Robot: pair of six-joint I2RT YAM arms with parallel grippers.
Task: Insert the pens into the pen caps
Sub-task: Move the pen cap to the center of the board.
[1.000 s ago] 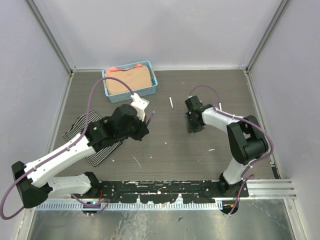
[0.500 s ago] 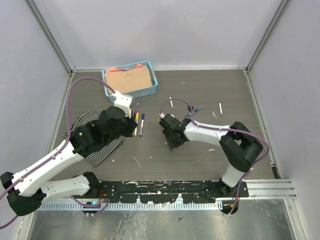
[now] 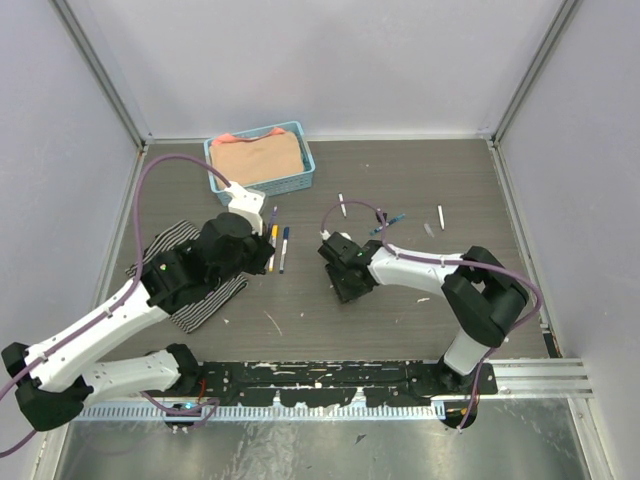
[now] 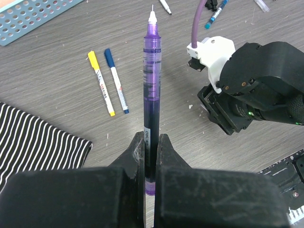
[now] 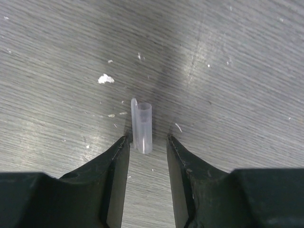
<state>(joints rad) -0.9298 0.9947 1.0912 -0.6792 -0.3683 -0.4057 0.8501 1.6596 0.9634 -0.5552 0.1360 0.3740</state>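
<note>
R pincer was released, jaws apart w/ a gap on each side of the pen cap; no contact visible. Cap sat btwn the fingertips, near end just inside them, long axis running straight out from the pincer along the gap. It looked to be lying on the table, not certain. Cap was short, translucent pale grey, clip strip down its left side; couldn't tell which end was the open one.

L pincer was clenched on a purple pen, gripped near the back end, barrel sticking straight out ahead, bare needle tip at the far end. From the left wrist view the R arm sat just right of the pen's tip half, apart from it.

Judgement: R arm is nearer the cap, so the cap grab is its job; closing straight across the cap's width should do, then tip meets the open end.

Yellow-capped pen & blue-capped pen lay side by side left of the purple one.
</note>
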